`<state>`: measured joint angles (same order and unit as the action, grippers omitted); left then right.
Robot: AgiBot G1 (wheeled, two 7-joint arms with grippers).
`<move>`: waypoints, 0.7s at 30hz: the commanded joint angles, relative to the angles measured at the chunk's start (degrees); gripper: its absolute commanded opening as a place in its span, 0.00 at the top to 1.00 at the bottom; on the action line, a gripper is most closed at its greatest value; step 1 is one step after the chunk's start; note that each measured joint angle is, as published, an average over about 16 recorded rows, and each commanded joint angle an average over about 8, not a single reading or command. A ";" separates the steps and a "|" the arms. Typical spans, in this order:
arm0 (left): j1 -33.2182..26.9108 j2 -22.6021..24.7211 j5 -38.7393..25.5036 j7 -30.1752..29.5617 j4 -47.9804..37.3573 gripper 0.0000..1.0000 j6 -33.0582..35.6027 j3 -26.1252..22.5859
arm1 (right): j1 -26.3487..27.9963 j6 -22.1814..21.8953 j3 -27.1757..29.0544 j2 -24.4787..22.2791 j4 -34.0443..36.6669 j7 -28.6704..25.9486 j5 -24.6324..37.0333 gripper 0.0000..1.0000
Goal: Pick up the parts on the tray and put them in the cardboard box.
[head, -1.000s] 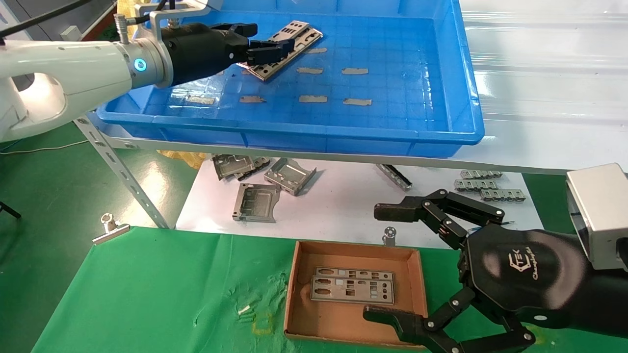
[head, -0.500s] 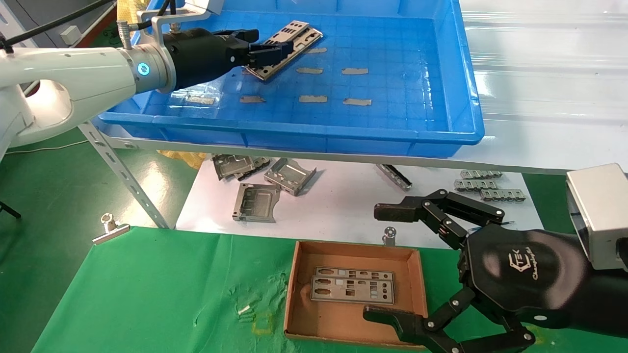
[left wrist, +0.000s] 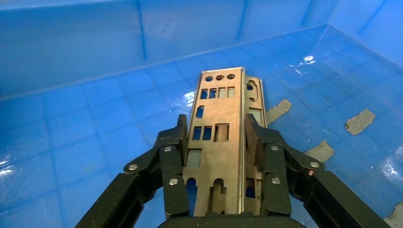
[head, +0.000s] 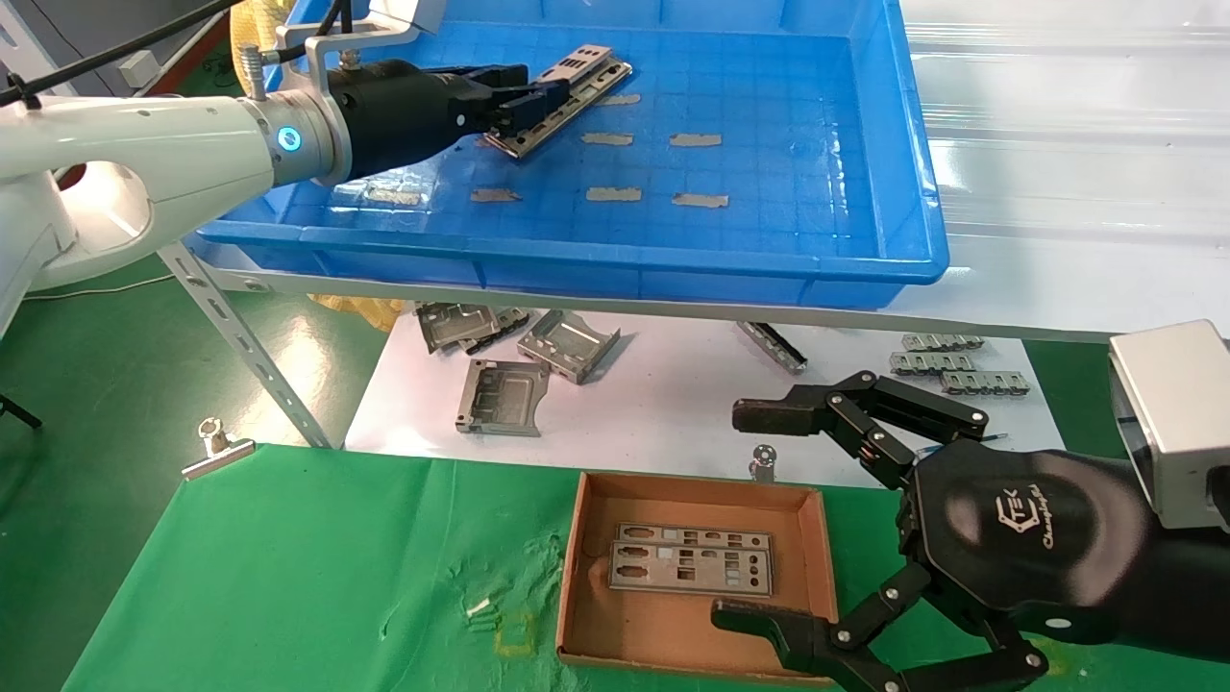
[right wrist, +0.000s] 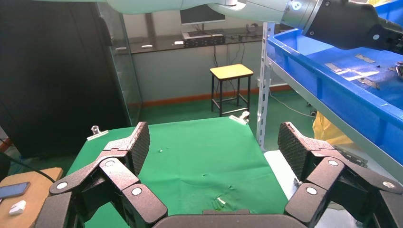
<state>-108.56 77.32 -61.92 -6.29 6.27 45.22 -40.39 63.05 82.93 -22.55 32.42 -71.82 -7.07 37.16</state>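
Two stacked silver plates lie at the far left of the blue tray. My left gripper reaches into the tray and is closing on the long edges of the top plate. The lower plate shows offset beneath it on the tray floor. The cardboard box sits on the green cloth below and holds two plates. My right gripper hovers open and empty by the box's right side, and its own view shows nothing between the fingers.
Grey tape strips dot the tray floor. Under the tray shelf, folded brackets and toothed connector strips lie on a white sheet. A slanted metal shelf strut and a binder clip stand at the left.
My left gripper lowered a little and its fingers narrowed onto the top plate's edges. The right arm has not moved.
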 commanded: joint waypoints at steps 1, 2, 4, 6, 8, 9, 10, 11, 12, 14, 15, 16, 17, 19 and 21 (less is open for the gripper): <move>0.08 -0.01 0.00 -0.17 0.15 1.00 -0.07 -0.18 | 0.00 0.00 0.00 0.00 0.00 0.00 0.00 0.00; 0.06 -0.03 0.05 -0.12 0.24 1.00 -0.09 -0.22 | 0.00 0.00 0.00 0.00 0.00 0.00 0.00 0.00; -0.04 -0.11 0.20 0.07 0.42 1.00 -0.09 -0.27 | 0.00 0.00 0.00 0.00 0.00 0.00 0.00 0.00; -0.24 -0.21 0.39 0.40 0.63 1.00 0.00 -0.26 | 0.00 0.00 0.00 0.00 0.00 0.00 0.00 0.00; -0.58 -0.37 0.63 0.90 0.84 1.00 0.27 -0.20 | 0.00 0.00 0.00 0.00 0.00 0.00 0.00 0.00; -0.78 -0.46 0.76 1.18 0.93 1.00 0.48 -0.15 | 0.00 0.00 0.00 0.00 0.00 0.00 0.00 0.00; -1.00 -0.56 0.90 1.48 1.00 1.00 0.73 -0.10 | 0.00 0.00 0.00 0.00 0.00 0.00 0.00 0.00; -1.22 -0.66 1.04 1.79 1.06 1.00 1.02 -0.03 | 0.00 0.00 0.00 0.00 0.00 0.00 0.00 0.00; -1.45 -0.78 1.20 2.13 1.09 1.00 1.35 0.05 | 0.00 0.00 0.00 0.00 0.00 0.00 0.00 0.00; -1.89 -1.02 1.57 2.80 1.09 1.00 2.09 0.26 | 0.00 0.00 0.00 0.00 0.00 0.00 0.00 0.00; -2.10 -1.15 1.77 3.13 1.05 1.00 2.51 0.38 | 0.00 0.00 0.00 0.00 0.00 0.00 0.00 0.00; -2.30 -1.29 1.96 3.46 1.00 1.00 2.93 0.50 | 0.00 0.00 0.00 0.00 0.00 0.00 0.00 0.00; -2.50 -1.43 2.17 3.81 0.94 1.00 3.41 0.63 | 0.00 0.00 0.00 0.00 0.00 0.00 0.00 0.00; -2.87 -1.75 2.58 4.52 0.85 1.00 4.54 0.89 | 0.00 0.00 0.00 0.00 0.00 0.00 0.00 0.00; -3.19 -2.16 2.97 5.29 0.87 1.00 6.14 1.13 | 0.00 0.00 0.00 0.00 0.00 0.00 0.00 0.00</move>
<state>-111.55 74.87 -58.89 -0.90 7.53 52.89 -39.27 63.05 82.93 -22.55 32.42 -71.82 -7.06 37.16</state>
